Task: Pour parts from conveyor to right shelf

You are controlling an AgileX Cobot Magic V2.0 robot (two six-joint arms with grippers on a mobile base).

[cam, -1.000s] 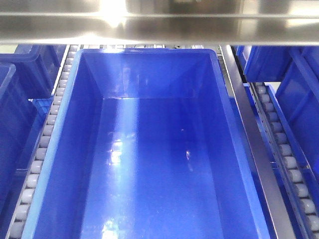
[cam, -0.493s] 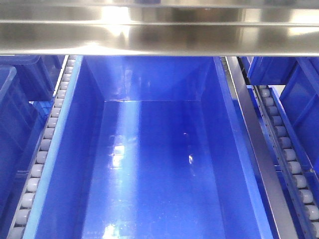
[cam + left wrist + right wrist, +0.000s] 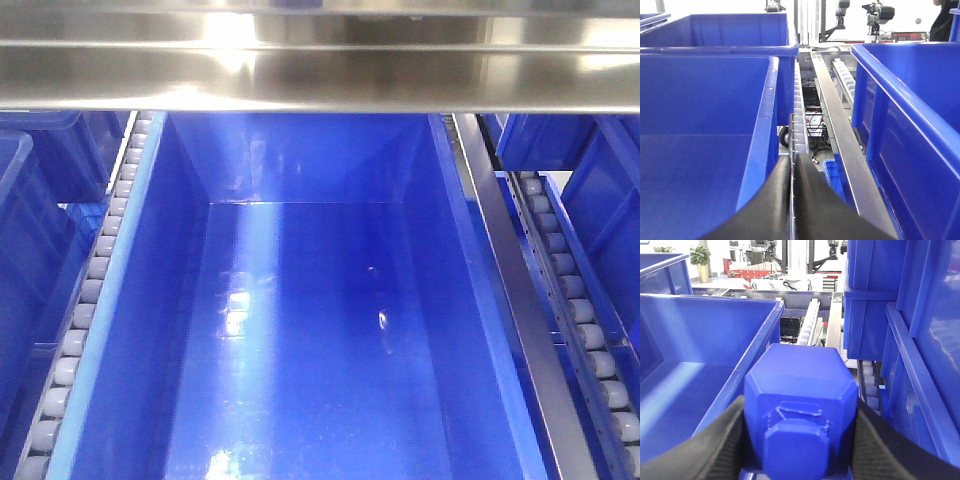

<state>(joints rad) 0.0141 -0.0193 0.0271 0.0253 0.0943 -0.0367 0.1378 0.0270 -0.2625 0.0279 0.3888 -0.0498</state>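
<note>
A bright blue part, boxy with a small square stud facing the camera, sits clamped between the right gripper's two dark fingers. It hangs just beside the rim of a deep blue bin on the right shelf, not yet over the opening.

The left gripper has its black fingers pressed together on nothing, above a roller rail between two bins.

From the front view, the large bin is bare inside. Compared with two seconds ago, the view has crept forward: the shelf's steel crossbar now covers the bin's far rim, and nothing has shifted in the last half second. The robot seems settled in place, ready to tip the part in.

The bin mouth is wide; steel rails and neighbouring bins stand near on both sides, leaving little sideways room.
</note>
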